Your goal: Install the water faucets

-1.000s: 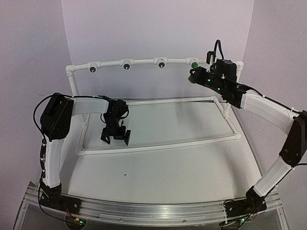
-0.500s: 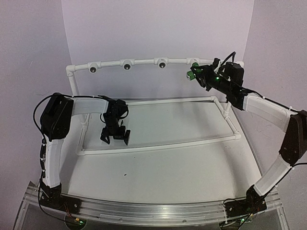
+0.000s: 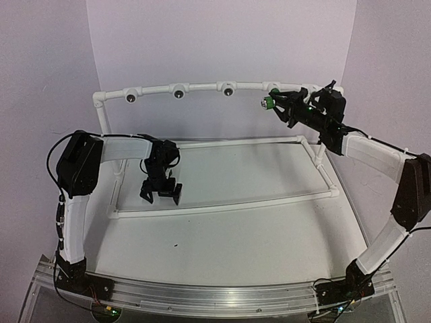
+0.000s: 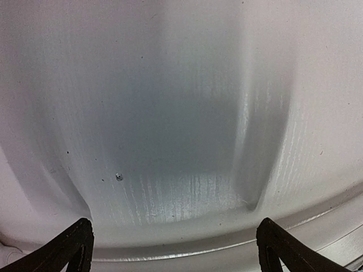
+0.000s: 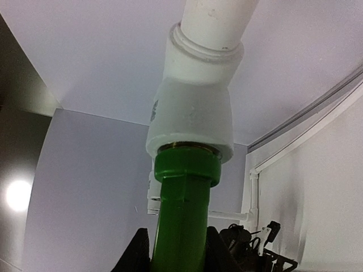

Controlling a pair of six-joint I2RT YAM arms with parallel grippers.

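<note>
Stretching high, we are loosening our right gripper (image 3: 278,104) on the bright-green plastic tap (image 5: 182,221) against the white tee fitting (image 5: 191,119); far below it, our left gripper (image 3: 161,194) is hanging open, empty.

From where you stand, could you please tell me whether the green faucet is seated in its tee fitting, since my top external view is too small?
Observer: Yes, the right wrist view shows the green faucet with its collar against the mouth of the white tee fitting.
Operator: Is it flush?
Observer: A thin dark ring shows at the joint, so perhaps not fully home.
Operator: And the left gripper?
Observer: The left gripper is open over the bare table, holding nothing.
</note>
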